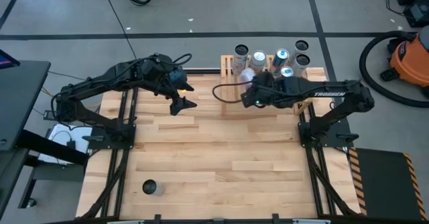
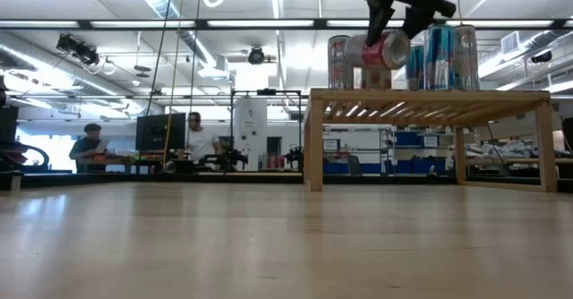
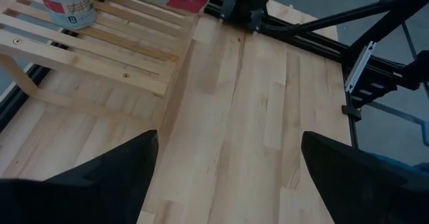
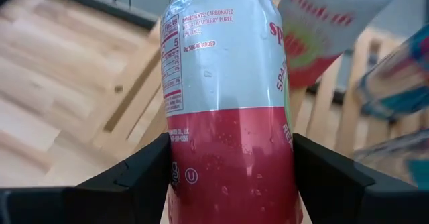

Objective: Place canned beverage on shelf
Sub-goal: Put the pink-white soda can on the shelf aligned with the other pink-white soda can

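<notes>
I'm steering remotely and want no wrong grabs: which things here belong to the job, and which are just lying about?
Belongs to the job:
- red-and-white can, lying sideways in the right hand above the rack
- wooden rack
- cans on the rack
- lone can at the table's near edge, probably still to be shelved

Lying about:
- orange vacuum on the floor
- left hand, open, empty

An orange vacuum (image 1: 410, 58) with a black hose (image 1: 373, 68) stands on the grey floor off the table's (image 1: 221, 157) far right corner — in the low view, two people (image 2: 192, 140) sit at desks deep in the room, beside a dark monitor (image 2: 159, 132).
</notes>
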`<state>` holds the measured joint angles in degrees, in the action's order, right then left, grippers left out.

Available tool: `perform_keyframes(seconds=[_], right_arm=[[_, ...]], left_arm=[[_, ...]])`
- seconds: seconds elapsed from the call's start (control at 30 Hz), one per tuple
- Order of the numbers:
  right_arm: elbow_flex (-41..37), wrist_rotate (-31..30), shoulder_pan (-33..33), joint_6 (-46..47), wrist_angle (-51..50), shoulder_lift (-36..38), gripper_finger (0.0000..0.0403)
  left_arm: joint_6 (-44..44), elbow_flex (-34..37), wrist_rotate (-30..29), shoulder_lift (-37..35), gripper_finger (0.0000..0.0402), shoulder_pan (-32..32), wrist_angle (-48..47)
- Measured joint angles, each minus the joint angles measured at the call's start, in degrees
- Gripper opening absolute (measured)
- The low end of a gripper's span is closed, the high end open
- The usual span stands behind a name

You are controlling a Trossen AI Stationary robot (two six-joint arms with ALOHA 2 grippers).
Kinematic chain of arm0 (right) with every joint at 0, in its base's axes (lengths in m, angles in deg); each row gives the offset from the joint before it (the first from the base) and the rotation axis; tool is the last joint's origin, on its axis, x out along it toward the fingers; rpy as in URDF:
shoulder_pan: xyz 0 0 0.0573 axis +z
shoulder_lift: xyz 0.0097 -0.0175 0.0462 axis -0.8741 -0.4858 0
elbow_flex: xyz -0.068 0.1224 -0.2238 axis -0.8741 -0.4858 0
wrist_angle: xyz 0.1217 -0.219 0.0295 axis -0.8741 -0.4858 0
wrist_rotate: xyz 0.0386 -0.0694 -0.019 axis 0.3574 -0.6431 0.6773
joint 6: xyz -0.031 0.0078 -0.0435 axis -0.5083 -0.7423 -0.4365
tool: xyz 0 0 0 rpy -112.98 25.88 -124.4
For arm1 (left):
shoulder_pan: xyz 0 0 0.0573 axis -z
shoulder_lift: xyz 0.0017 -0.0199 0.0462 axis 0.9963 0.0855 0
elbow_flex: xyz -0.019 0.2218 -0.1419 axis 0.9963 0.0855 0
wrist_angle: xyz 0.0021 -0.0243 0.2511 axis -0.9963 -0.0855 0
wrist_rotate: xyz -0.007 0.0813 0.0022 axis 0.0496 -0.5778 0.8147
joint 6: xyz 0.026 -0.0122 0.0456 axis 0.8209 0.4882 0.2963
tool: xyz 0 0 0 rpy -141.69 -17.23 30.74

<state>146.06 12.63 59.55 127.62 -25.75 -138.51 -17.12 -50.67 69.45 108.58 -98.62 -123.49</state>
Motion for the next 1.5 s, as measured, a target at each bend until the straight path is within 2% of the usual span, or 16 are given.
perform_keyframes(seconds=[0.1, 0.4, 0.77, 1.1, 1.23, 1.5], right_arm=[[0.00, -4.21, 1.80, 0.38, 0.04, 0.49, 0.0274], [0.00, -11.39, 7.37, 4.50, 0.03, 0.65, 0.0273], [0.04, -25.45, 16.09, 10.43, 0.07, 0.34, 0.0272], [0.07, -32.24, 17.77, 11.55, 0.05, -2.06, 0.0272], [0.20, -36.27, 17.76, 11.38, -0.38, -2.82, 0.0261], [0.15, -34.53, 17.93, 11.93, 1.26, -2.25, 0.0189]], left_arm=[[-0.09, 0.00, 0.00, 0.00, 0.0369, 0.00, 0.02], [-0.68, -0.01, -0.02, 0.00, 0.0369, 0.00, 0.00], [-0.79, 0.00, -0.02, 0.00, 0.0369, 0.00, 0.00], [-0.68, -0.01, -0.04, 0.04, 0.0369, 0.00, 0.05], [-0.91, -0.02, -0.04, 0.04, 0.0369, 0.00, 0.10], [-1.05, -0.01, -0.07, 0.04, 0.0369, -0.02, 0.07]])
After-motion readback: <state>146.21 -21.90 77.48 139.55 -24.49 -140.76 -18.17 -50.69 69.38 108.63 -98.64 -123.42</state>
